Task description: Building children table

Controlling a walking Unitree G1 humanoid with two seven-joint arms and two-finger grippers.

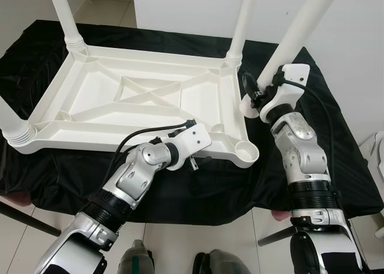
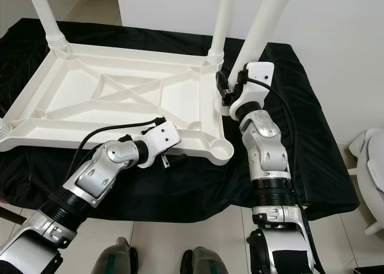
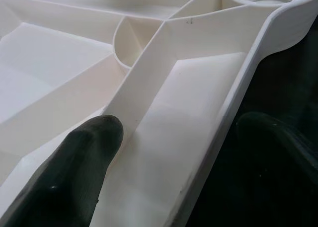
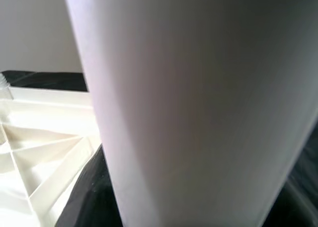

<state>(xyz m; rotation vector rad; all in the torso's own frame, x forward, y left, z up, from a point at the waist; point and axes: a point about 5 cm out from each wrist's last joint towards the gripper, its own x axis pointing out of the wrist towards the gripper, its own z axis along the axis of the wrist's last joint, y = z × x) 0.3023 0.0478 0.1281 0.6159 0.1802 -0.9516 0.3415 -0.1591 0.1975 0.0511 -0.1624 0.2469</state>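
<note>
- Left gripper [image 3: 169, 152] straddles near rim of upturned white tabletop [image 1: 138, 100], fingers apart.
- Right gripper [image 1: 251, 94] clamped on loose white leg [image 1: 294, 37], tilted, beside empty corner socket [image 1: 245, 149].
- Black cloth [image 1: 240, 184] underneath.

Plain white table top [image 1: 132, 100] and white legs [image 1: 300, 28] on plain black cloth [image 1: 198, 184]; silver arms [image 1: 303, 154], pale tile floor [image 1: 198, 241] below cloth.

One tabletop [image 1: 138, 100], upturned. Four legs [image 1: 243, 22]: three fitted, one loose. One black cloth [image 1: 342, 142]. Two grippers [image 1: 249, 94].
</note>
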